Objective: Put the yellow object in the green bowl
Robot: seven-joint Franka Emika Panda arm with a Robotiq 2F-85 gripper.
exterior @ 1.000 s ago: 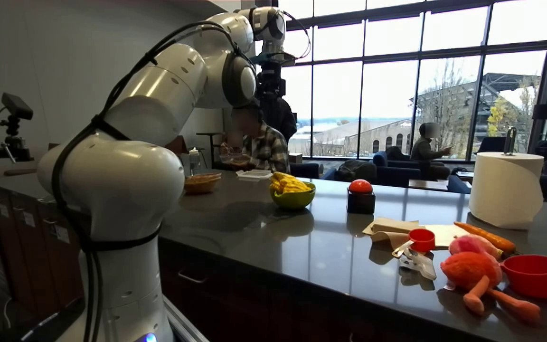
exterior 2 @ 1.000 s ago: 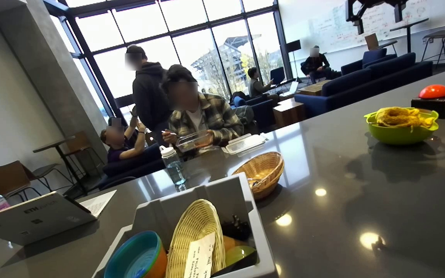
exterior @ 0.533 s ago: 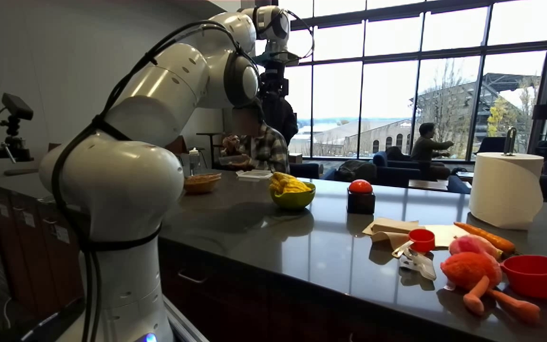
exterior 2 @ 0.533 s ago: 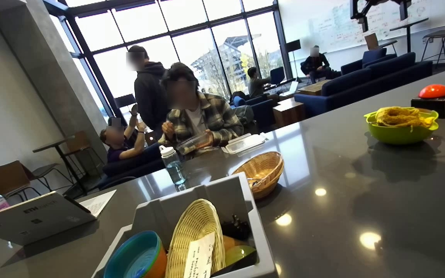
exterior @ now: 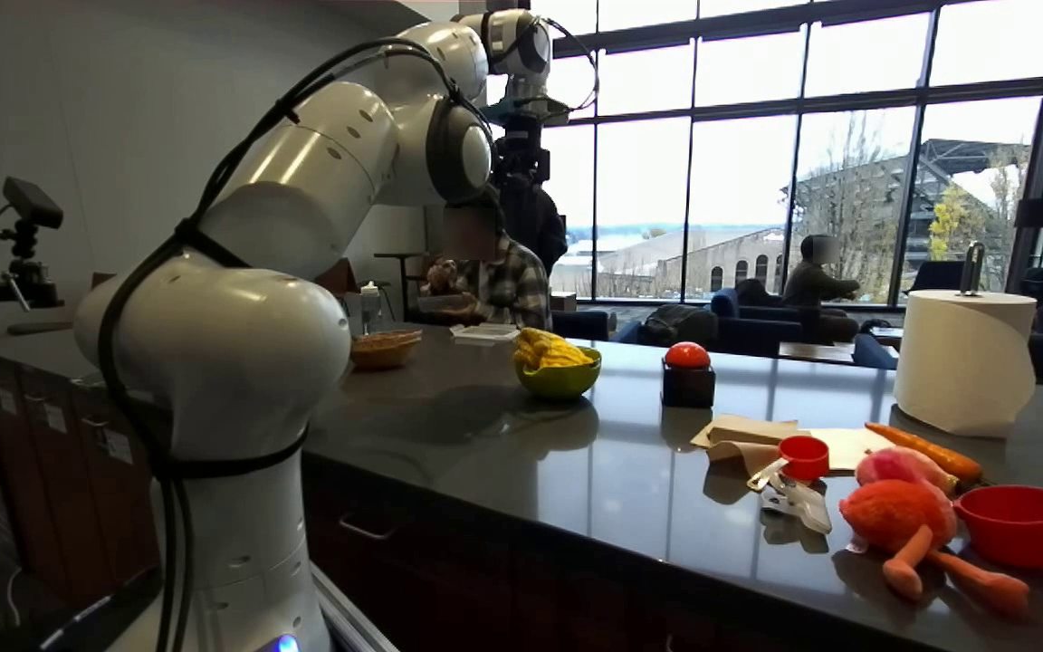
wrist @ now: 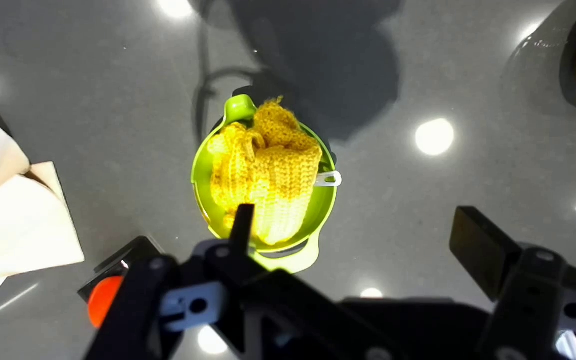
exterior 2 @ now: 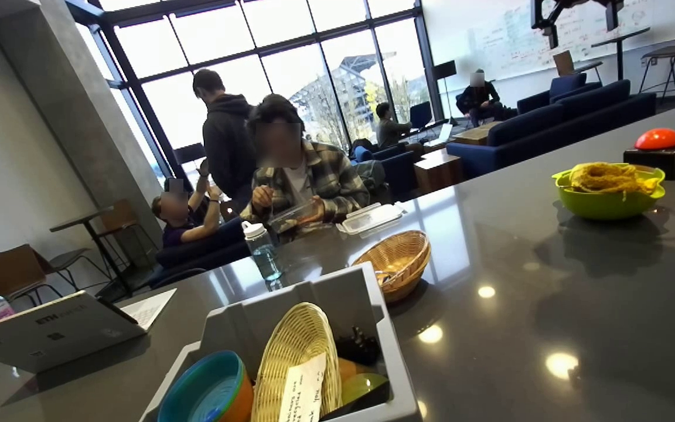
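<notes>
A: What has just changed?

B: Little: over the last second the black two-fingered end effector [wrist: 359, 227] has shifted slightly sideways and up. Its fingers are spread wide with nothing between them. The crumpled bright-yellow knitted item [wrist: 268, 175] lies in the shallow round lime-green bowl [exterior 2: 607, 206] on the glossy dark-grey worktop [exterior 2: 478, 351]; neither has moved.

A: So the task is done?

B: I'd judge so; only drawing away remains. (One finger overlaps the knit in the wrist view, but an exterior view shows it well apart, up above.)

A: And which way does the yellow item point?

B: Its narrow fuzzy end points to the top of the wrist view, just beside the bowl's upper handle [wrist: 239, 107]. The long axis runs roughly from there towards the lower handle [wrist: 295, 259], though the bunching blurs it.
</notes>
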